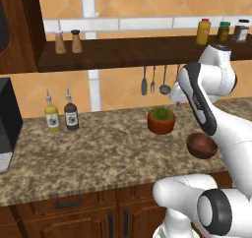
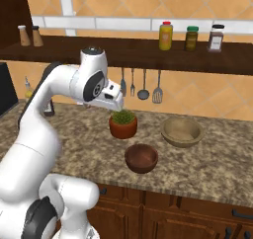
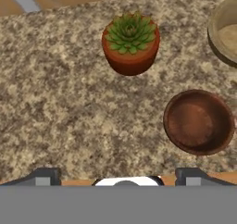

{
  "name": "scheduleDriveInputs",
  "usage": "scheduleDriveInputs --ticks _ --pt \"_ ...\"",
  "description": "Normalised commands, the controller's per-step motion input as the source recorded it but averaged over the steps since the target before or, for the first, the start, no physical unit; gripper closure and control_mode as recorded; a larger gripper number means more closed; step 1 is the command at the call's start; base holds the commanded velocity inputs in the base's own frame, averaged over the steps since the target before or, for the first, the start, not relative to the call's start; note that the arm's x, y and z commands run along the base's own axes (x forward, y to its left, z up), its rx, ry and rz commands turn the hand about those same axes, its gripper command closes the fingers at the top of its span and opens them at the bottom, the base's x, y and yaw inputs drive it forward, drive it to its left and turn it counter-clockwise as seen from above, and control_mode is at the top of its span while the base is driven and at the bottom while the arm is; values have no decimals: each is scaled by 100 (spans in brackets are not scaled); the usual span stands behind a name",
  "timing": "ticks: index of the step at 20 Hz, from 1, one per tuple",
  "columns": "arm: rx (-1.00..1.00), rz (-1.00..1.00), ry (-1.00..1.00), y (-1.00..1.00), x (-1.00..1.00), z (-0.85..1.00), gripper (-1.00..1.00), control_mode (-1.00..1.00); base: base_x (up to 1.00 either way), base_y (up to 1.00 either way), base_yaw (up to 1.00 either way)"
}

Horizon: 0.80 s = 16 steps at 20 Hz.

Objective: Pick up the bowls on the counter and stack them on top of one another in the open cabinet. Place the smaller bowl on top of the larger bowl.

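The gripper [image 3: 118, 177] sits at the bottom of the hand view. Its two dark fingers [image 3: 44, 176] stand far apart with nothing between them, so it is open. It hangs above the counter [image 3: 55, 102] and touches nothing.

The small bowl [image 3: 199, 121] is at the lower right of the hand view, dark red-brown and upright. In the right base view it sits in the middle, near the front edge of the counter. The plant pot [image 3: 131, 45] is at the upper middle of the hand view, a little apart from the small bowl.

The big bowl [image 2: 182, 131] is tan and wide. It sits right of the middle in the right base view, near the small bowl but not touching it.

The shelf [image 2: 148, 53] runs across the top of the right base view. Three jars [image 2: 191, 37] stand on it at the upper right. Two bottles [image 1: 61, 115] stand on the counter at the left of the left base view.
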Motion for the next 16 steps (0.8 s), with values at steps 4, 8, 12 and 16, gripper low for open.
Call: scheduleDriveInputs --ticks 4,8,12,16 --pt "9 -38 5 -100 -15 -56 -100 -100 0 0 0" --pt "8 -36 9 -100 -1 -60 -100 -100 0 0 0" --pt "7 -34 12 -100 0 -67 -100 -100 0 0 0" --pt "5 -30 15 -100 1 -70 -100 -100 0 0 0"
